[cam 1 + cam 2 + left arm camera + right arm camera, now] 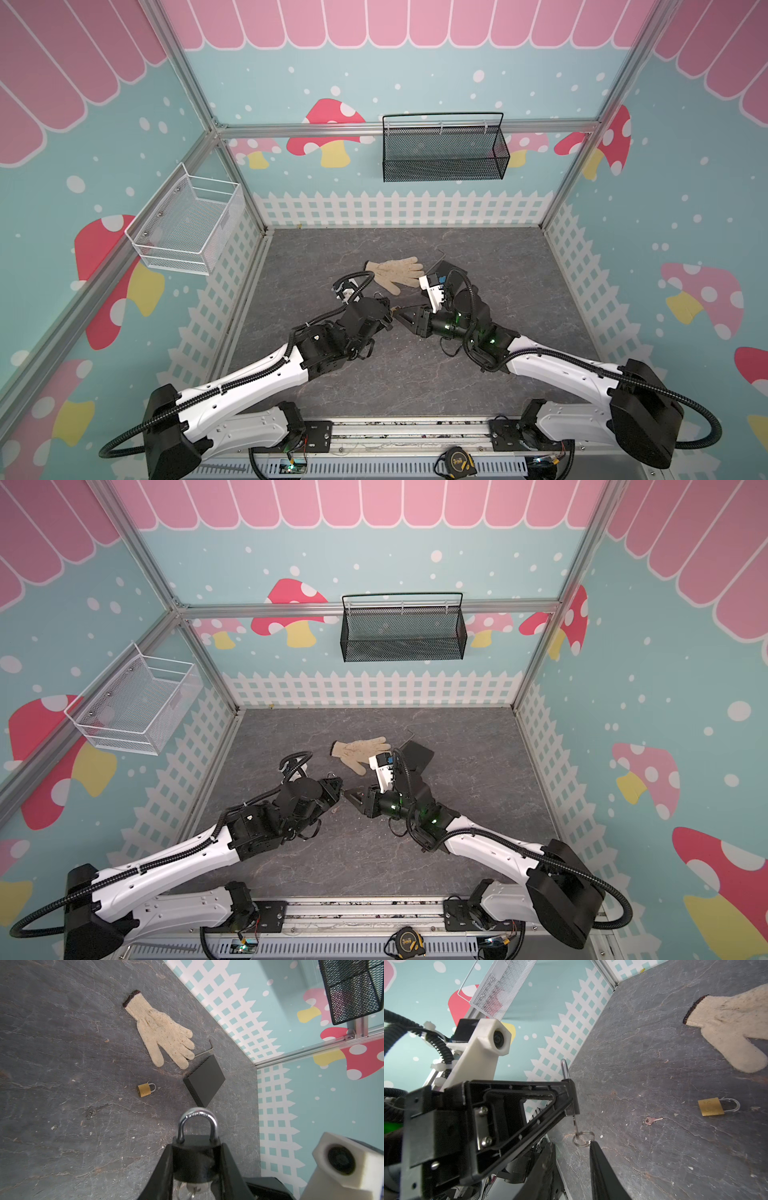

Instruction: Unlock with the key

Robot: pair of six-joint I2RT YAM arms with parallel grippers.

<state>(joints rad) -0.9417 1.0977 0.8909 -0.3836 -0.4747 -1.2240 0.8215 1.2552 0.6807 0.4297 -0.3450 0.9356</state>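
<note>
gripping the padlock (196,1159) in your left gripper (196,1147), key (197,1186) seated; right gripper (571,1145) gapes at 3 o'clock; turning is left.

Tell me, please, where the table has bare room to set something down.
Free: the strip along the back fence, and the near stretch by the front rail. Crowded: the middle, around the glove, black box and brass padlock.

The right gripper (572,1146), jaws apart, sits beside the key ring (583,1138).
</note>
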